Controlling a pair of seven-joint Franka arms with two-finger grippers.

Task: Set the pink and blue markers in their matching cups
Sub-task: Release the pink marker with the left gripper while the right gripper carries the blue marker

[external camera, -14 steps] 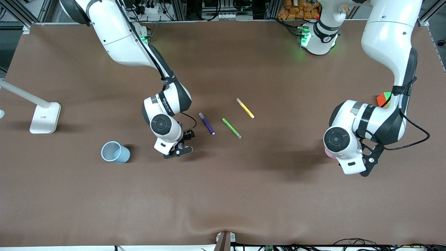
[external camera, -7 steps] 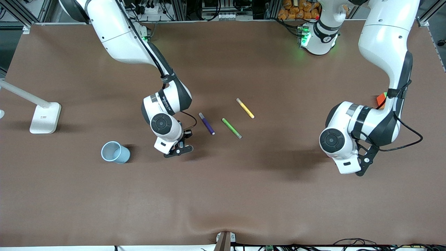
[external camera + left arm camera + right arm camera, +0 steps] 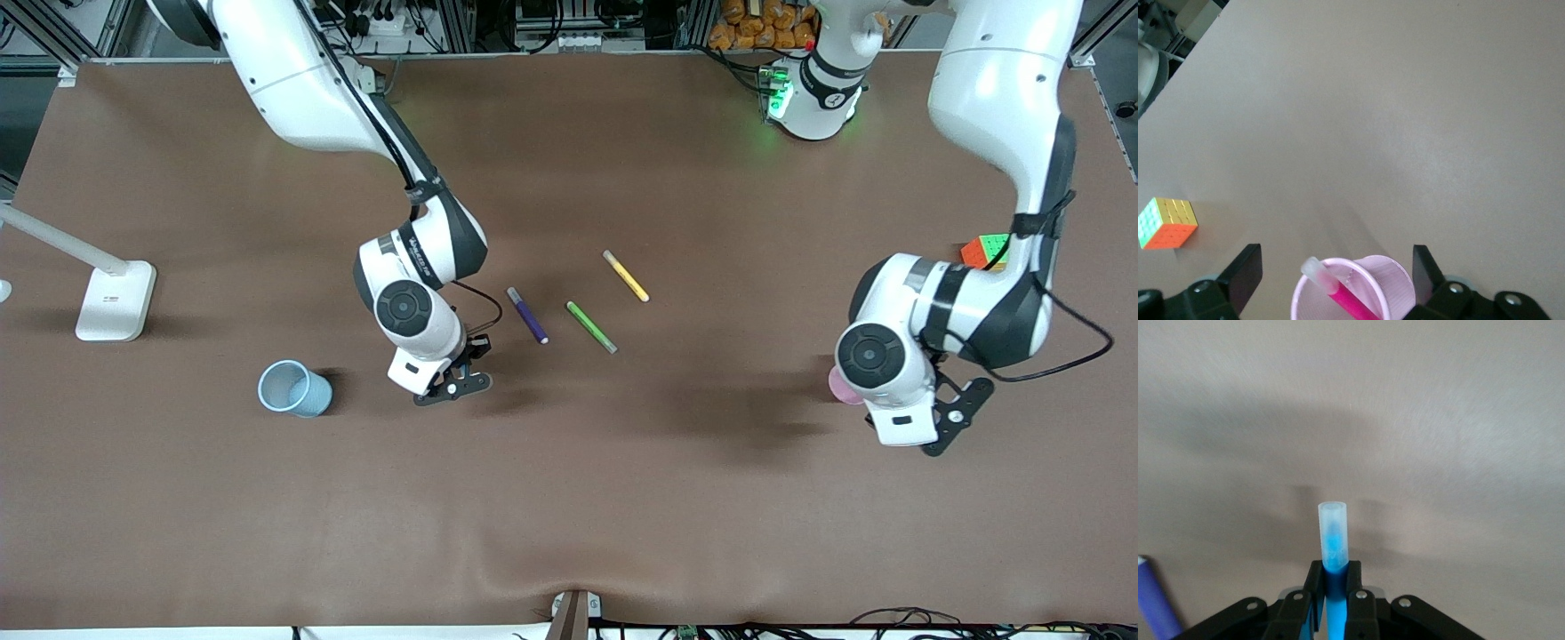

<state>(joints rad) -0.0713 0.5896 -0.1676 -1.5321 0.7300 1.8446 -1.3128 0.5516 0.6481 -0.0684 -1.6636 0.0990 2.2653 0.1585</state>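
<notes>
Two cups stood well apart, the blue cup (image 3: 293, 389) beside the right gripper (image 3: 455, 380), whose fingers clamped the blue marker (image 3: 1333, 550), and the pink cup (image 3: 1353, 291) holding the pink marker (image 3: 1338, 293) under the wide-open left gripper (image 3: 1337, 268), with three other markers (image 3: 590, 326) between them.

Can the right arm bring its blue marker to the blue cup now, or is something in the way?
Probably yes. The right gripper is shut on the blue marker, and only bare table shows between it and the blue cup, which stands open.
</notes>
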